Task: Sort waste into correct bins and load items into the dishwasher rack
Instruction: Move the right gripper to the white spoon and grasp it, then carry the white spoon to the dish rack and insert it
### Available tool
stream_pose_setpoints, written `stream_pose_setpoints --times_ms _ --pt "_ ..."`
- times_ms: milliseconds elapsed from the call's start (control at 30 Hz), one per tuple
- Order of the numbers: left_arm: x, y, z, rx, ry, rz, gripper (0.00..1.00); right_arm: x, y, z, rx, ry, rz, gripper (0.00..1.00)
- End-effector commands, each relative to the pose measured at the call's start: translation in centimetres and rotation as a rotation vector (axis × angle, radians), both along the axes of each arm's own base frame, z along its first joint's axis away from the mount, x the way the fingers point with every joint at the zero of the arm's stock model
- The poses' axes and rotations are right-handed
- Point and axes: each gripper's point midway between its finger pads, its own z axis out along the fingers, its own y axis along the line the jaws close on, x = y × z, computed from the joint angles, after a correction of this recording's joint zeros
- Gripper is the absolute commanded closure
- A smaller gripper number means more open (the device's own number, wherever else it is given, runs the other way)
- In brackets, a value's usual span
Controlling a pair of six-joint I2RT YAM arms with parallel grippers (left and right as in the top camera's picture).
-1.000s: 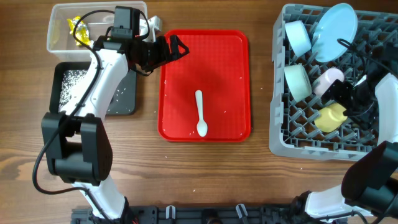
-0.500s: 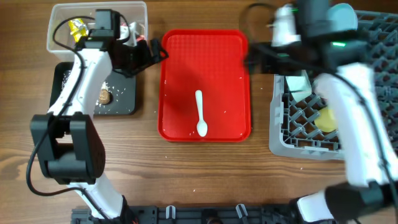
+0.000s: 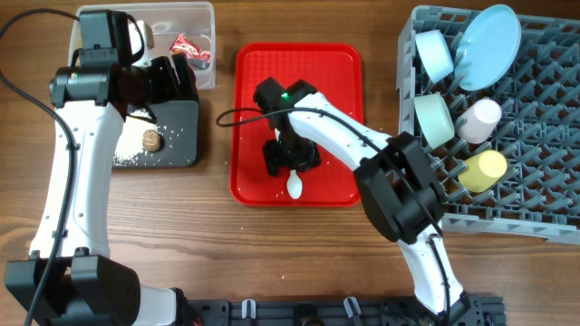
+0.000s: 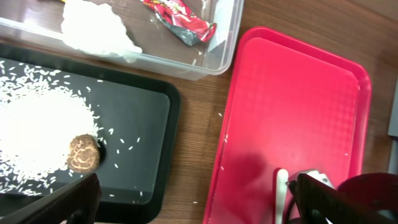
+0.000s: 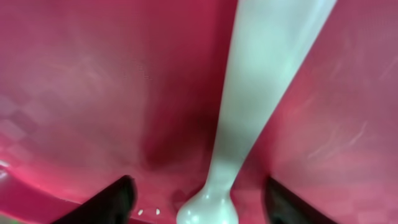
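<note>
Hanging over the spot where the clear tub [image 3: 168,23] meets the black tray [image 3: 181,136], the left gripper [image 3: 181,80] has its fingers spread wide, with nothing between them. Behind it, the tub holds a crumpled white tissue [image 4: 93,28] and a red wrapper [image 3: 188,45]. The black tray sits just in front of the tub, with a pile of rice grains [image 4: 37,130] on its left part and a small brown food piece [image 3: 150,139] resting at the edge of that pile; stray grains dot the rest of the tray.

Next along, the red serving tray [image 3: 317,81] lies in the middle of the table [image 3: 272,254]. The right gripper [image 3: 290,158] is down low over it, fingers parted on either side of the white spoon [image 3: 295,186]. From the wrist view there is red tray showing between each finger and the handle, so it has hold of nothing. The spoon lies flat on the tray, its bowl end pointing at the front rim, a few rice grains near it.

Far right stands the dishwasher rack [image 3: 535,118]. A light-blue plate [image 3: 489,34] leans in its back row, one bowl [image 3: 435,54] beside it and a second bowl [image 3: 433,118] in front of that. The pink cup [image 3: 478,118] and the yellow cup [image 3: 482,169] lie tipped on the grid.
</note>
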Motion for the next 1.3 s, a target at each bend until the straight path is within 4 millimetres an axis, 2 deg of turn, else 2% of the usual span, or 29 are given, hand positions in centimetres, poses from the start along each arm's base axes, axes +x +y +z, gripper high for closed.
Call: stream_pose_setpoints --times_ms 0,67,100,133,267,433,533,667,700,767,800,833,900,933,1000,1067,1267 --pt "0.1 1.1 -0.5 0.047 0.012 0.015 0.00 -0.1 -0.4 -0.9 -0.036 0.008 -0.033 0.49" --pt "0.1 1.1 -0.5 0.047 0.012 0.015 0.00 -0.1 -0.4 -1.1 -0.040 0.012 -0.039 0.65" --pt "0.1 1.1 -0.6 0.047 0.013 0.014 0.00 -0.2 -0.4 -1.3 -0.040 0.018 -0.041 0.80" --pt "0.1 1.1 -0.6 0.047 0.013 0.014 0.00 -0.2 -0.4 -1.4 -0.042 0.020 -0.042 0.87" --pt "0.1 1.1 -0.6 0.047 0.013 0.014 0.00 -0.1 -0.5 -1.3 -0.033 0.030 -0.067 0.95" --pt "-0.2 1.1 -0.7 0.046 0.026 0.014 0.00 1.5 -1.6 0.2 0.012 0.035 -0.083 0.95" --pt "-0.2 1.1 -0.7 0.046 0.026 0.014 0.00 3.2 -2.6 2.8 0.052 -0.014 -0.109 0.96" --pt "-0.2 1.1 -0.7 0.046 0.027 0.014 0.00 5.9 -5.3 11.2 0.162 -0.195 -0.168 0.95" --pt "-0.2 1.1 -0.7 0.046 0.027 0.014 0.00 6.4 -6.6 13.8 0.177 -0.256 -0.194 0.96" --pt "-0.2 1.1 -0.7 0.046 0.027 0.014 0.00 6.6 -10.6 18.8 0.156 -0.384 -0.267 0.96" --pt "-0.2 1.1 -0.7 0.046 0.027 0.014 0.00 6.5 -11.8 19.9 0.146 -0.411 -0.288 0.96" --pt "-0.2 1.1 -0.7 0.046 0.027 0.014 0.00 5.8 -15.4 22.9 0.118 -0.479 -0.355 0.96" --pt "-0.2 1.1 -0.7 0.046 0.027 0.014 0.00 4.2 -20.4 26.1 0.083 -0.539 -0.465 0.96" --pt "-0.2 1.1 -0.7 0.046 0.027 0.014 0.00 3.4 -22.5 27.0 0.066 -0.556 -0.517 0.96" --pt "-0.2 1.1 -0.7 0.046 0.027 0.014 0.00 1.9 -27.3 28.3 -0.002 -0.584 -0.639 0.96" --pt "-0.2 1.1 -0.7 0.046 0.027 0.014 0.00 0.4 -31.7 28.5 -0.055 -0.571 -0.770 0.96" --pt "-0.2 1.1 -0.7 0.046 0.027 0.014 0.00 -2.9 -39.6 27.3 -0.150 -0.502 -1.017 0.96"
